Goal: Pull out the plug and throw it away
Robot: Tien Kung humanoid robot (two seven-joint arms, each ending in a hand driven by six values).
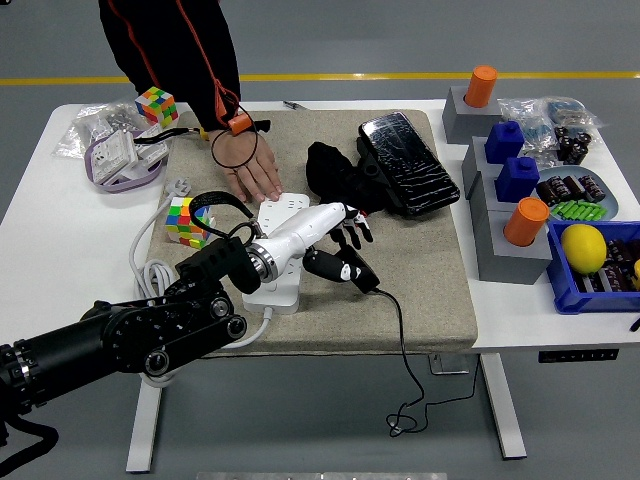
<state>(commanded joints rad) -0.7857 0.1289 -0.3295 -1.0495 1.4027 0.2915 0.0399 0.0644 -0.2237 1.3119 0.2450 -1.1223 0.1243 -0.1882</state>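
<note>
My left hand, white-shelled with black fingers, reaches in from the lower left and is shut on the black plug. It holds the plug just right of the white power strip, clear of the sockets. The plug's thin black cable runs off the mat's front edge and hangs below the table. A person's hand rests flat at the strip's far end. My right arm is out of view.
One Rubik's cube sits left of the strip and another at the back left. Behind my hand lie a black cloth and a black pouch. Grey blocks with pegs and a blue bin stand at the right.
</note>
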